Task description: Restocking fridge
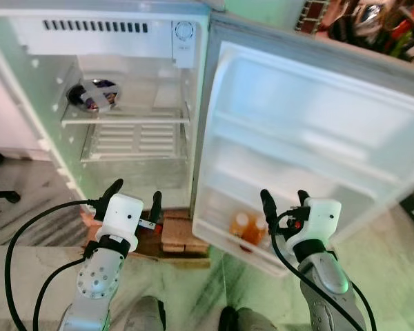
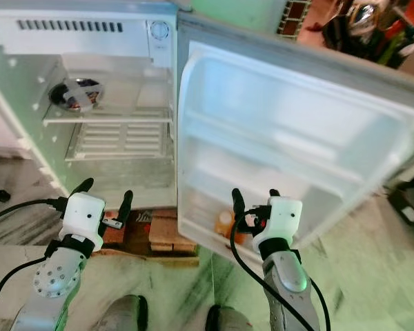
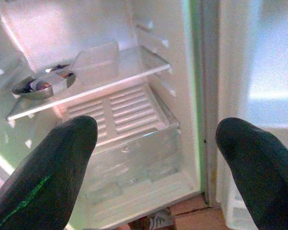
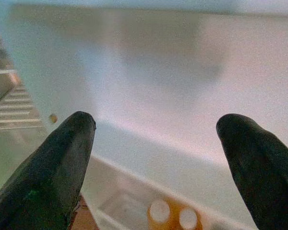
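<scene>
The fridge stands on a low stack of bricks [image 1: 181,236], reddish and pale, showing just under its open front. Around it the floor [image 1: 393,276] is pale stone with grey and greenish veining. At the left edge a dark chair foot [image 1: 3,196] rests on the floor. Behind the door, at the upper right, a patch of brick wall [image 1: 314,12] stands beside a blurred heap of dark clutter [image 1: 376,24] with orange bits.

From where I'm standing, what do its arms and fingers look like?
Two silver metal arms with round joints. Each ends in a white boxy block carrying the left gripper and right gripper, each with two long black tapered fingers. Black cables loop alongside both.
</scene>
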